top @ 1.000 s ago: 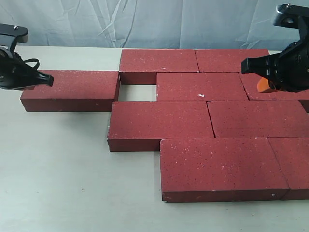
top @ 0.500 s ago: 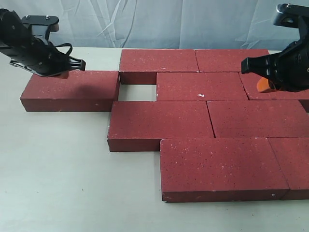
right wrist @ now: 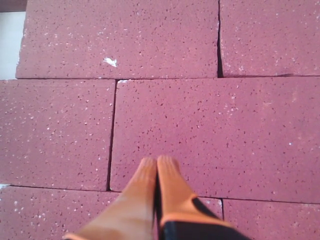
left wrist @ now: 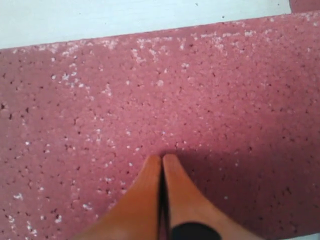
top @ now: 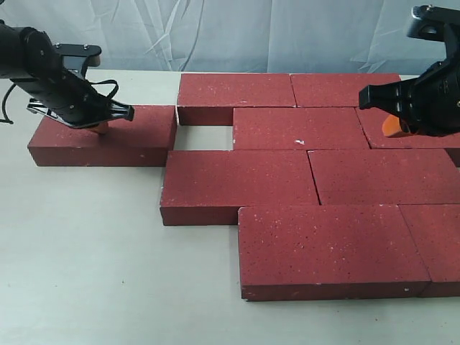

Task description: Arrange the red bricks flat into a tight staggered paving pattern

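1. Pale table (top: 86, 273) fills the foreground, and a creased light-blue backdrop (top: 215, 29) hangs behind it
2. Nine red bricks (top: 241, 180) lie flat on it. Eight of them sit tight together in four staggered rows across the middle and right of the exterior view, with the joints offset from one row to the next. The bricks at the right edge are cut off by the frame
3. One loose brick (top: 140, 135) lies flat at the left, in line with the second row and parallel to it. Its right end sits just beside the front-left corner of the back row
4. Between that end and the left end of the second row is a gap (top: 205, 136), a small square of bare table. The back row closes it behind and the third row closes it in front
5. On the left gripper (top: 103, 127) the orange fingers are pressed together with nothing between them. Its tip is down on the top face of the loose brick, near the middle. The left wrist view shows the joined tips against the rough, white-speckled surface, with a shadow to one side
6. On the right gripper (top: 394, 128) the orange fingers also lie against each other and hold nothing. It is over the right end of the second row, and the tip is well clear of the brick. Its wrist view looks down on close joints between neighbouring bricks
7. A small white chip (top: 300, 141) marks the top of the second-row brick next to the gap, near its front edge
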Available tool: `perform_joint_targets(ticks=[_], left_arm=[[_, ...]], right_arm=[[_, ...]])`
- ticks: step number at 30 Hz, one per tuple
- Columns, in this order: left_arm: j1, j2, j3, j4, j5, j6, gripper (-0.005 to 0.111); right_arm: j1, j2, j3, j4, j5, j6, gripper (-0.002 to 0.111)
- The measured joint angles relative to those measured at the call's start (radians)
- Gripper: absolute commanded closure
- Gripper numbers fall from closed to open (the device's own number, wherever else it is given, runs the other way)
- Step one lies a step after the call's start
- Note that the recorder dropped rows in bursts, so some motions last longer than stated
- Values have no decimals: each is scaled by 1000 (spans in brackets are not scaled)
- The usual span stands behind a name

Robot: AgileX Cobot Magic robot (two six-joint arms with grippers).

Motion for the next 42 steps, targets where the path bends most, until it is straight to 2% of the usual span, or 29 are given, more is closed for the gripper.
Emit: perform_joint_targets(ticks=[6,20,34,38,42], left_arm=[[0,0,-2,43,15,0,107],[-20,0,-6,22,22,0,107],[-45,0,-6,-78,1,-26,107],[-48,0,-6,-195,-1,-34,107],[-48,-6,-6,-213,22,-34,107]], right_arm=[[0,0,0,0,0,0,109],[0,0,0,1,0,0,109],[0,0,0,2,0,0,109],[0,0,0,2,0,0,109],[0,0,0,2,0,0,109]])
